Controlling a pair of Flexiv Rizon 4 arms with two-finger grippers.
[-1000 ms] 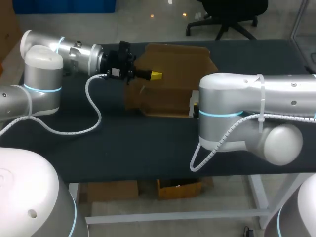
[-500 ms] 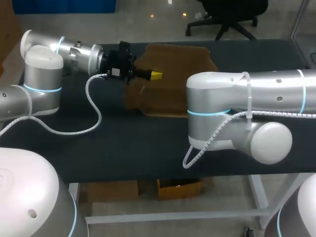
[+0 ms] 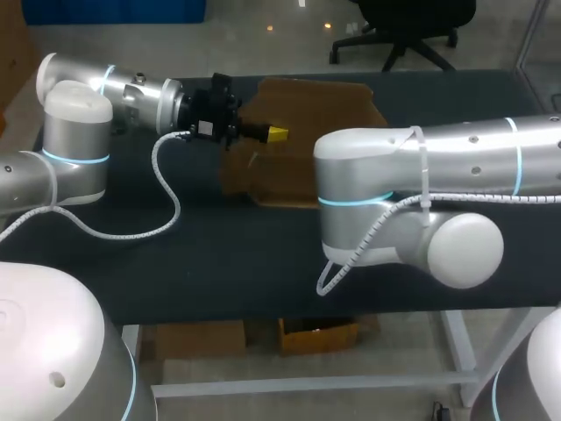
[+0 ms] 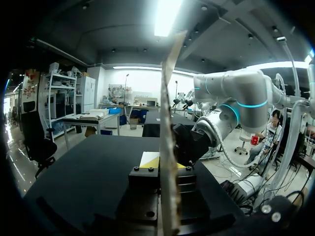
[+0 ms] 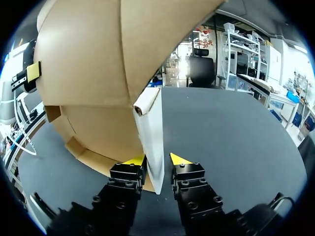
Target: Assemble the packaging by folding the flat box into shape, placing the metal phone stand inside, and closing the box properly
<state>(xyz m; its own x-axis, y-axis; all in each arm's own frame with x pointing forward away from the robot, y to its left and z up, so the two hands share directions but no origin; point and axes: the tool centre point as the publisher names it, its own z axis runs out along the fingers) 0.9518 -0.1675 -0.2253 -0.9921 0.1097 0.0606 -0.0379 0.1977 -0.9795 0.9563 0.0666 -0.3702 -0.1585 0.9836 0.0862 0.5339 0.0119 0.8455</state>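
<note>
Toward the far side of the dark worktop (image 3: pixel 219 254), the flat cardboard box (image 3: pixel 307 110) is held partly raised. One of its panels is pinched edge-on by the left gripper (image 3: pixel 275 133), whose fingers are pressed against it from both sides in the left wrist view. The right gripper (image 5: pixel 157 159) is hidden under the right arm (image 3: pixel 465 167) in the head view. In its own wrist view its fingers are seen spread, with a pale end flap (image 5: pixel 150 128) of the box standing between them, close against one finger and apart from the other. The metal phone stand is not seen in any view. The cardboard is judged light and thin, stiff across its panels but readily bent at the scored creases and easily crushed at the edges. A hold is best taken on the flap's flat face, away from the crease, so that it folds about the score line. Too firm a squeeze could dent it.
</note>
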